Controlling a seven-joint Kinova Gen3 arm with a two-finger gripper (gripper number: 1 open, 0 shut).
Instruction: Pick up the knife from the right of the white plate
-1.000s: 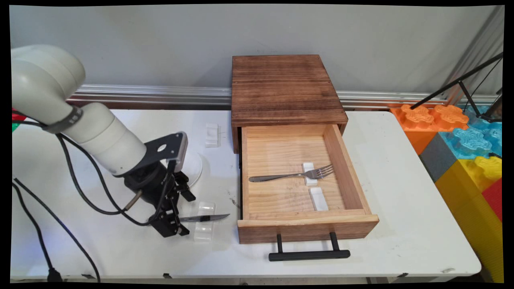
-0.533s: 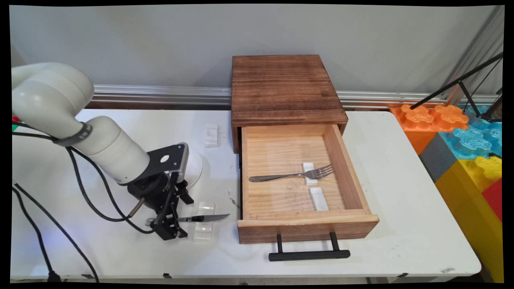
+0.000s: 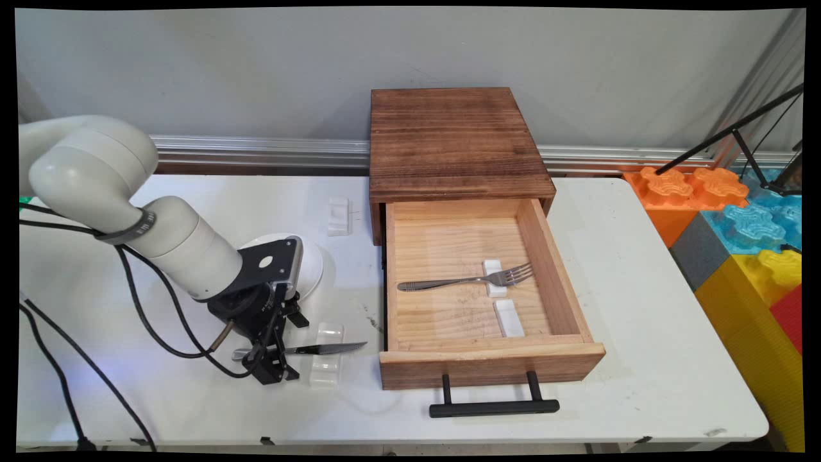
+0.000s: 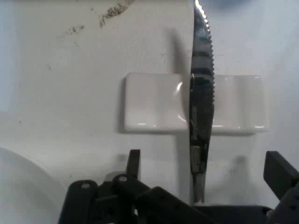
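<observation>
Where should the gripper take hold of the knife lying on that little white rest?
Probably the handle end of the knife, coming straight down from above. The serrated blade lies across the white rest, while the handle juts free of it between the open gripper fingers.

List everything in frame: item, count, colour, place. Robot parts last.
knife: 1, silver, lying across the rest on the table's near left, handle end between the gripper's fingers
cutlery rests: 4, white; one under the knife, one on the table left of the box, two in the drawer
plate: 1, white, partly hidden behind the arm
drawer box: 1, dark brown wood, back centre of table
drawer: 1, light wood, pulled open, black handle
fork: 1, silver, in drawer on the farther rest
table: 1, white
foam blocks: several, orange, blue, yellow, grey, red, right of table
gripper: 1, black, open, astride the knife handle
</observation>
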